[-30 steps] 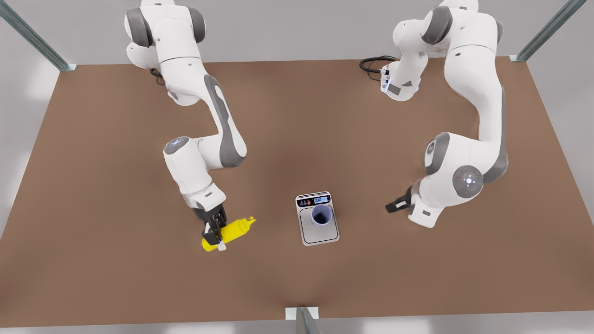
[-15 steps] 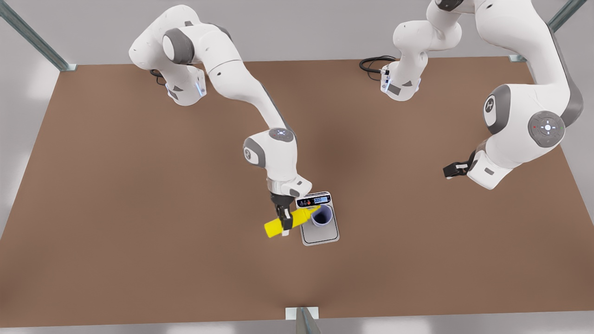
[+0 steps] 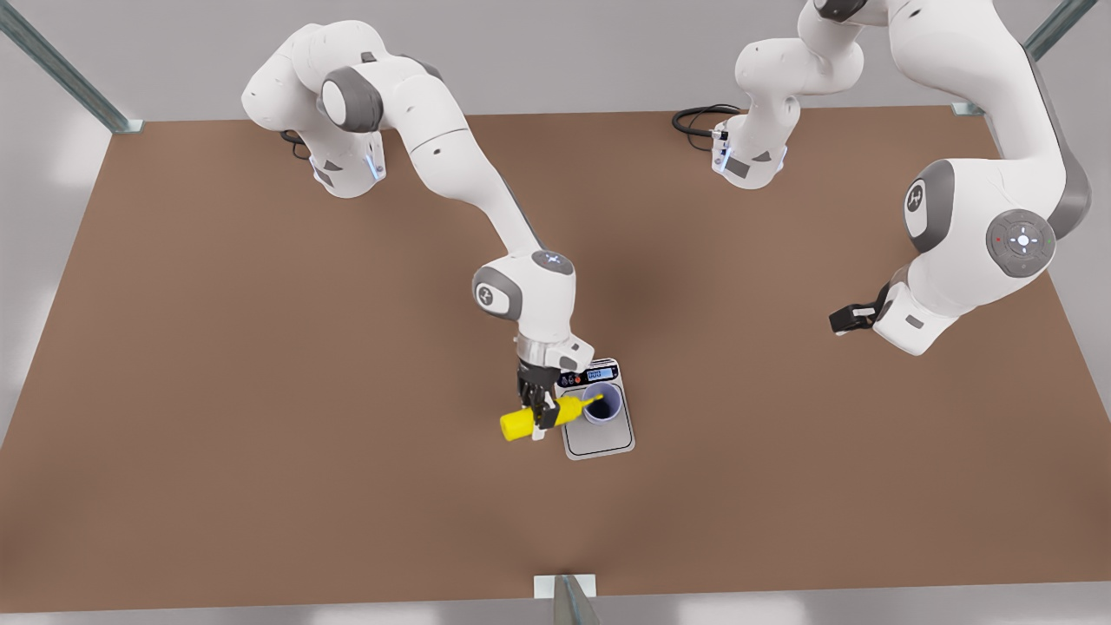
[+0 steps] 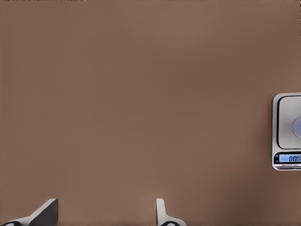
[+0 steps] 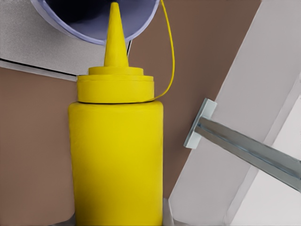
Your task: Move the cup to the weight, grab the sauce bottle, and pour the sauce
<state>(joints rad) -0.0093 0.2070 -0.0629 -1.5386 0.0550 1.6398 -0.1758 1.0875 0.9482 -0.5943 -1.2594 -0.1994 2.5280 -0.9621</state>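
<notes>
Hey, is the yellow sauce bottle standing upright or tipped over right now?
Tipped. The sauce bottle lies nearly level in the right gripper, nozzle over the cup on the weight.

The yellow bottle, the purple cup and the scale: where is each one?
sauce bottle (image 3: 519,424): front view, on its yellow body near the base.
cup (image 3: 602,404): front view, on its dark inside.
weight (image 3: 599,438): front view, on the bare silver plate.

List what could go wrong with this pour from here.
The sauce bottle, clamped in the right pincer, points its nozzle just over the cup's near rim, so sauce could land on the weight. A nudge might tip the cup. The left pincer waits aside, open.
</notes>
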